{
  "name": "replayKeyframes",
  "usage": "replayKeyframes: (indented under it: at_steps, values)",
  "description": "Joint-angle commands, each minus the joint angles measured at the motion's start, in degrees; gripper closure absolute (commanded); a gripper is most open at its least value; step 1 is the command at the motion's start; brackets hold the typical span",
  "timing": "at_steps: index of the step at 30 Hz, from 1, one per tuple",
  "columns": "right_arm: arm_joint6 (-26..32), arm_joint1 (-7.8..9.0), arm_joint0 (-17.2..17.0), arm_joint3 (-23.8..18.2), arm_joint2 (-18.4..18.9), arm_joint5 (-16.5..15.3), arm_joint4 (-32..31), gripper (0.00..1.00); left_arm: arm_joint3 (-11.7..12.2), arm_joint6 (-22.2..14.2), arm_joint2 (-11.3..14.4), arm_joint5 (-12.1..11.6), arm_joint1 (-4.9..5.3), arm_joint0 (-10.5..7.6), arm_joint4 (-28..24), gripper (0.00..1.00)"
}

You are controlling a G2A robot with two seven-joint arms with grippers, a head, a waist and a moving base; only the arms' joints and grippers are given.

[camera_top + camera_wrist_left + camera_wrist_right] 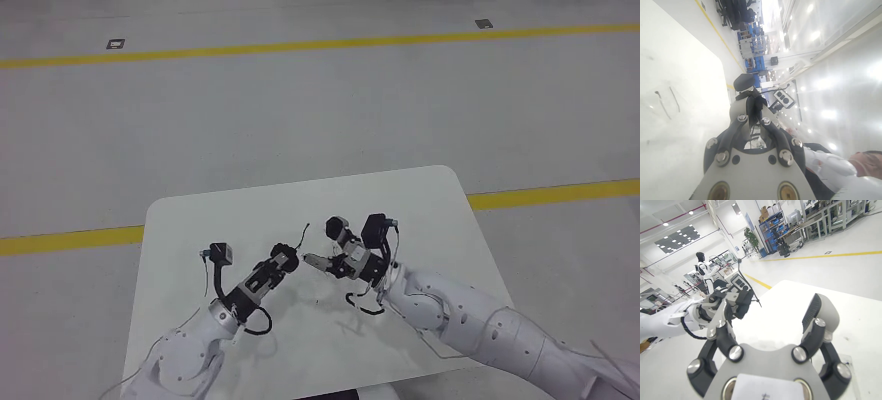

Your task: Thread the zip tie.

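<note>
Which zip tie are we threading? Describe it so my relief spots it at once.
Above the white table, the left pincer is shut on a thin black zip tie. It rises out of that pincer, small head on top, pointed tail below. Unlike the dark strips lying flat on the table, it is held up in the air.

I'm looking down from overhead at the tabletop [420,200]; wrist cameras ride close behind left hand [751,93] and right hand [776,313] (both catch tabletop).
</note>
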Motion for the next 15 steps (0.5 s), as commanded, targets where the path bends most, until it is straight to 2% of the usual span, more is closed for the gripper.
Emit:
replayKeyframes:
  at_steps: [1, 5, 9, 10, 11, 15]
  values:
    - [-3.18, 0.93, -0.79, 0.89, 0.75, 0.0, -3.99, 0.0, -0.72, -2.15, 0.09, 0.88, 0.04, 0.06, -4.32, 1.0]
    - [-7.26, 2.48, -2.77, 3.46, 3.29, 0.28, -12.76, 0.0, -1.49, -5.32, 0.12, 2.44, 0.17, -0.14, -9.08, 1.0]
    - [-11.02, 3.09, -5.54, 2.09, 5.48, 2.74, -19.79, 0.0, -2.12, -7.45, 0.98, 4.16, 0.09, -0.4, -14.95, 1.0]
    - [-11.49, 3.17, -6.23, 1.6, 5.8, 3.63, -21.3, 0.0, -2.15, -7.8, 0.98, 4.36, 0.12, -0.75, -14.95, 1.0]
    - [-11.71, 3.23, -6.9, 1.09, 6.16, 4.7, -22.47, 0.0, -2.2, -8.34, 1.13, 3.72, 0.21, -1.42, -12.15, 1.0]
    - [-11.71, 3.23, -6.9, 1.09, 6.16, 4.7, -22.47, 0.0, -2.2, -8.34, 1.13, 3.72, 0.21, -1.42, -12.15, 1.0]
